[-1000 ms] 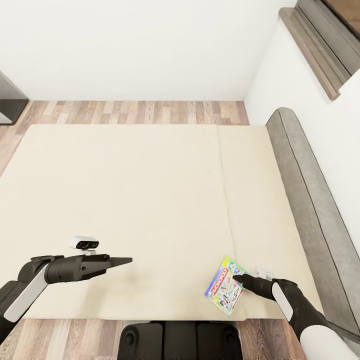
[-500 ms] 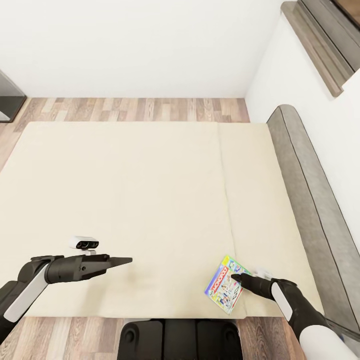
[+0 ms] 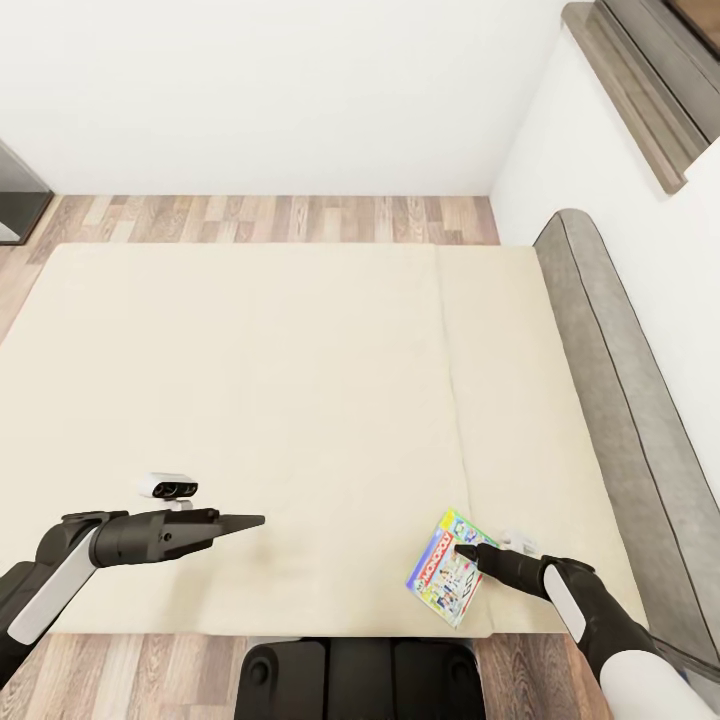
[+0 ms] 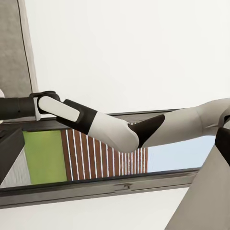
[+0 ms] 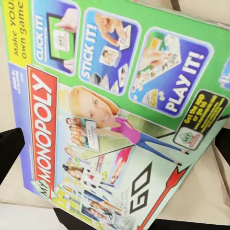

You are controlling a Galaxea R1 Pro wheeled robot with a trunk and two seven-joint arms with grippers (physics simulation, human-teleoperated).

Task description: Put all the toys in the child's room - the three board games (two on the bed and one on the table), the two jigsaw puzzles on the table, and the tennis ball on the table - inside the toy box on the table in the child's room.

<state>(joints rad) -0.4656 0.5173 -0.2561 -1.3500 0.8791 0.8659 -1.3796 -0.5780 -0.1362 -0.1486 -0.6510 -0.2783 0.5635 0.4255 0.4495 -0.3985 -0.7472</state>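
Observation:
On the cream bed (image 3: 300, 400), near its front right corner, lies one board game, the blue-green Monopoly box (image 3: 440, 572). My right gripper (image 3: 468, 552) reaches onto its far right edge. In the right wrist view the printed lid (image 5: 120, 105) is very close, with dark fingers (image 5: 9, 153) showing wide apart at either side of it, so the gripper looks open around the box. Off to the left, my left gripper (image 3: 255, 520) hovers over the mattress with nothing in it and looks open. The toy box, table, jigsaw puzzles and tennis ball are out of view.
A low grey headboard (image 3: 620, 420) runs along the bed's right side, under a white wall with a window ledge (image 3: 630, 90). Wood-plank floor (image 3: 270, 220) lies beyond the bed. A dark cabinet corner (image 3: 15, 200) stands at the far left. My base (image 3: 350, 680) is against the bed's front edge.
The view tilted slightly a second ago. My right gripper has crept a little to the left over the Monopoly box, and the box has shifted slightly left. The left arm is still.

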